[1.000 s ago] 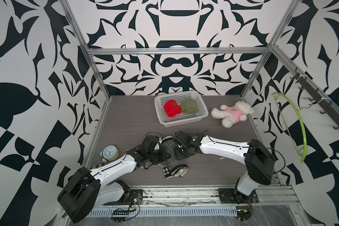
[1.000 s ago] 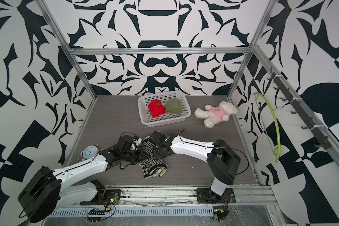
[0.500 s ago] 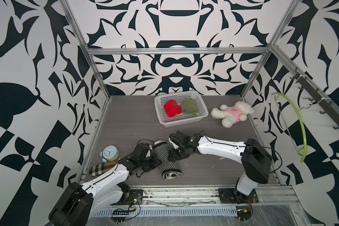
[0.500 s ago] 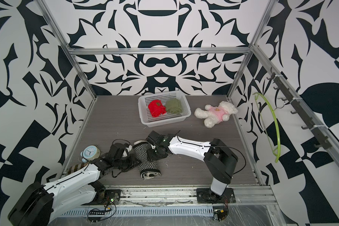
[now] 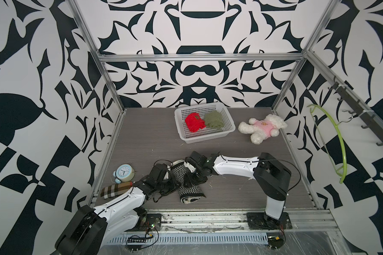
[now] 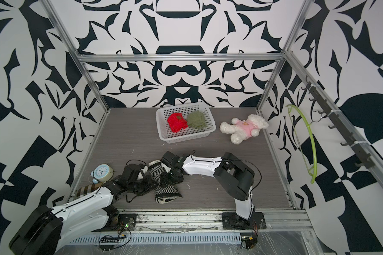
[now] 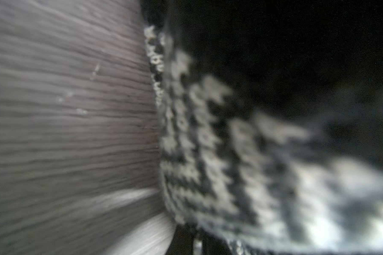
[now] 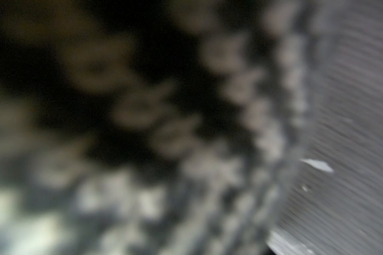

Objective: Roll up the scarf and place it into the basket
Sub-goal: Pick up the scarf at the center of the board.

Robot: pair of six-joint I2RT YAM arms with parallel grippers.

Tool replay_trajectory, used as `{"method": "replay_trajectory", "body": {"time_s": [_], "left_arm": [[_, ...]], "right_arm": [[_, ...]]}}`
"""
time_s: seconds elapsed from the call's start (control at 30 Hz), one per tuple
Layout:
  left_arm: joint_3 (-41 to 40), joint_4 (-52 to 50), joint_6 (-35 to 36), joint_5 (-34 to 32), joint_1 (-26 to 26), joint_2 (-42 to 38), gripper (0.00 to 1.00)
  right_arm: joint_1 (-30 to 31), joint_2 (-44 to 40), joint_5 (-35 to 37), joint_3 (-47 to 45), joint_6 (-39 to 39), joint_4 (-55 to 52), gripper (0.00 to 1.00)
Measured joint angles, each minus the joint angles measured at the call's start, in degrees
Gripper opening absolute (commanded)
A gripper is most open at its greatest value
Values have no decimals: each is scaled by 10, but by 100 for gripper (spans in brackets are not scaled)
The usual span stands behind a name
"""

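The black-and-white zigzag scarf [image 5: 189, 190] lies partly rolled near the front of the desk [image 5: 146, 136], well apart from the basket [image 5: 208, 135] at the back, which already holds a red roll [image 5: 194, 122] and a green roll [image 5: 213, 119]. Both arms meet over the scarf's middle. The left fingers [image 5: 172, 183] are together at the scarf's edge; whether any knit is pinched between them I cannot tell, since the left wrist view shows only blurred wool and wood grain. The right fingers [image 5: 195, 176] are buried against the cloth in both top views, and I cannot tell if they are apart or together.

The roll looks loose: one end flares wide towards the front rail. If an arm lets go, or lifts from one side only, the coil could spring open and trail on the way to the basket. A shallow pinch on a single outer layer would peel that layer off. A floppy bundle might also catch the basket's rim or drape over it
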Motion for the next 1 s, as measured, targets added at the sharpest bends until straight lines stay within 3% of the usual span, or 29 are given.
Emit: {"method": "replay_trajectory", "body": {"time_s": [0.13,0.3,0.47,0.5,0.53,0.6,0.67,0.73,1.0], "left_arm": [[-6,6,0,-2,1,0,0],[-7,9,0,-5,3,7,0],[-3,13,0,-1,5,19,4],[-2,10,1,-1,5,19,8],[2,5,3,-2,5,20,19],[10,-9,11,-7,5,19,50],[29,-37,21,-7,14,9,90],[46,-78,32,-13,28,-14,99],[148,-248,80,-61,105,-165,99]], "right_arm": [[0,14,-30,0,12,23,49],[-1,34,-71,0,35,49,1],[-2,32,-78,-1,45,51,0],[-2,31,-77,-2,45,51,0],[-2,29,-75,-1,42,49,0],[-2,27,-68,3,32,37,0],[0,26,-53,26,14,-1,0],[0,25,-33,61,-9,-49,0],[-34,24,-27,248,-115,-173,0]]}}
